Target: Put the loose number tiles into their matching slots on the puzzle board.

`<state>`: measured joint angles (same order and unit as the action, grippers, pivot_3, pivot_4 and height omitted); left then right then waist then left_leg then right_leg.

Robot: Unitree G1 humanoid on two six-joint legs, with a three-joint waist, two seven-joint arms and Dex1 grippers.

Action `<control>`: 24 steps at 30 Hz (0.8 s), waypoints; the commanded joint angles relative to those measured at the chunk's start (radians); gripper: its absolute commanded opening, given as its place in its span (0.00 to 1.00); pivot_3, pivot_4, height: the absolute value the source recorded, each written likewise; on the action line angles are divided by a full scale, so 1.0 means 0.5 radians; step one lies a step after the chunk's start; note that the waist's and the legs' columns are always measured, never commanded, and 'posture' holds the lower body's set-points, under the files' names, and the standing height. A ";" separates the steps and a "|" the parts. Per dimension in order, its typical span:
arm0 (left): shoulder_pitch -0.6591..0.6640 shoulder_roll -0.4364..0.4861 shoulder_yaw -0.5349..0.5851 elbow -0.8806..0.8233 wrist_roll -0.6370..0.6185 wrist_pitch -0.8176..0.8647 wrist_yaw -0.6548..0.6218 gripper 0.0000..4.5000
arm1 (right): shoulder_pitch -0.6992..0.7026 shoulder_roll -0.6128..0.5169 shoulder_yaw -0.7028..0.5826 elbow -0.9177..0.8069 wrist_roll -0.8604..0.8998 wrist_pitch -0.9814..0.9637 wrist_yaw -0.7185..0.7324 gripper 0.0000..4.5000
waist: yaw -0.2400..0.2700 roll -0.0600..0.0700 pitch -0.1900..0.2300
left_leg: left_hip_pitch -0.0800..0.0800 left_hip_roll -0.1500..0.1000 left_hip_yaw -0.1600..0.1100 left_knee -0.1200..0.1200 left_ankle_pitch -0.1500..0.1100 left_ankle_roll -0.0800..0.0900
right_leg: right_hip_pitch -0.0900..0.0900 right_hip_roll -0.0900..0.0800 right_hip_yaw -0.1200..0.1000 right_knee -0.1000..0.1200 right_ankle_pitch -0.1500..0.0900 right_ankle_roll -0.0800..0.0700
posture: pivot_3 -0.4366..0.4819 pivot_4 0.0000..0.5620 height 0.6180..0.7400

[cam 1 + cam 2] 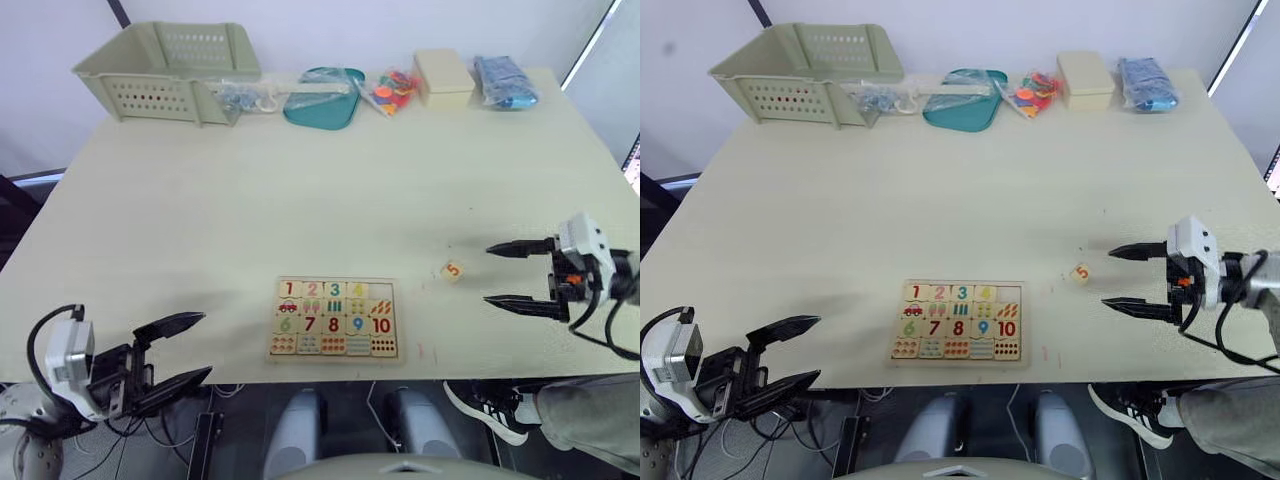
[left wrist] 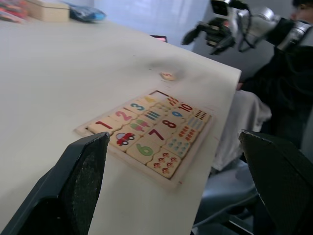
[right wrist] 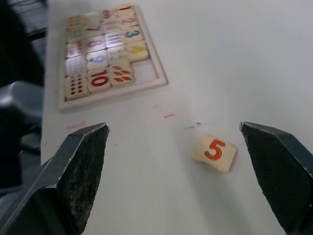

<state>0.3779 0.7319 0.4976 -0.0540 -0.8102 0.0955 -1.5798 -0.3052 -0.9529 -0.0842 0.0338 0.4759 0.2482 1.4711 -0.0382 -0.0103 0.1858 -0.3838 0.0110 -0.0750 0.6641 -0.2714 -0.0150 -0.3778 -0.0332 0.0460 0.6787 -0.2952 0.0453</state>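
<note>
A: What sits closest to you?

B: Your left gripper [image 1: 178,350], fingers spread and holding nothing, hangs off the table's [image 1: 300,190] near edge. Just beyond lies the puzzle board [image 1: 334,318], with tiles 1 to 4 seated in its upper row.

A: And the fifth?

B: The last slot [image 3: 145,71] is bare wood. The 5 tile [image 1: 452,270] lies loose on the table, right of the board (a little tilted). Your right gripper [image 1: 518,275] is beside it, fingers wide apart, touching nothing.

A: Farther back?

B: A green basket [image 1: 170,70], a teal tray [image 1: 322,97] and a small box [image 1: 443,76] line the far edge.
</note>
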 commanded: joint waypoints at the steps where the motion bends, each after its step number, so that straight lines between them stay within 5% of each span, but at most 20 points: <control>1: 0.018 0.086 -0.015 0.010 -0.085 -0.041 -0.069 1.00 | -0.248 0.021 0.146 0.313 -0.181 -0.330 0.210 1.00 | 0.004 0.000 0.000 | 0.000 0.000 0.000 0.000 0.000 0.000 | 0.000 -0.001 -0.001 0.000 0.000 0.000 | 0.48 0.27 1.00; 10: 0.012 0.147 0.002 -0.033 -0.130 -0.054 -0.069 1.00 | -0.850 0.079 0.862 1.105 -0.192 -0.967 0.287 1.00 | -0.007 0.007 0.005 | -0.002 0.000 -0.005 -0.005 -0.002 0.003 | -0.005 -0.005 0.002 -0.001 0.000 0.000 | 0.48 0.27 1.00; 17: -0.021 0.119 -0.001 -0.073 -0.104 -0.039 -0.067 1.00 | -1.213 0.230 1.226 1.710 -0.304 -1.400 0.287 1.00 | -0.009 0.008 0.006 | -0.001 -0.001 -0.005 -0.005 -0.002 0.003 | -0.005 -0.004 0.002 0.000 0.000 0.000 | 0.48 0.27 1.00; 24: -0.007 0.115 0.032 -0.105 -0.102 -0.028 -0.057 1.00 | -1.346 0.330 1.455 1.962 -0.320 -1.626 0.287 1.00 | -0.008 0.009 0.006 | -0.001 -0.001 -0.005 -0.005 -0.002 0.003 | -0.005 -0.004 0.002 -0.001 0.000 0.000 | 0.48 0.27 1.00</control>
<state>0.3623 0.7911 0.4748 -0.0708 -0.8589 0.0822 -1.5821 -0.9541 -0.7864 0.6264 0.9933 0.3125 -0.5318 1.6089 -0.0421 -0.0060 0.1889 -0.3847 0.0106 -0.0780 0.6617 -0.2725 -0.0136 -0.3805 -0.0352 0.0469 0.6784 -0.2951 0.0453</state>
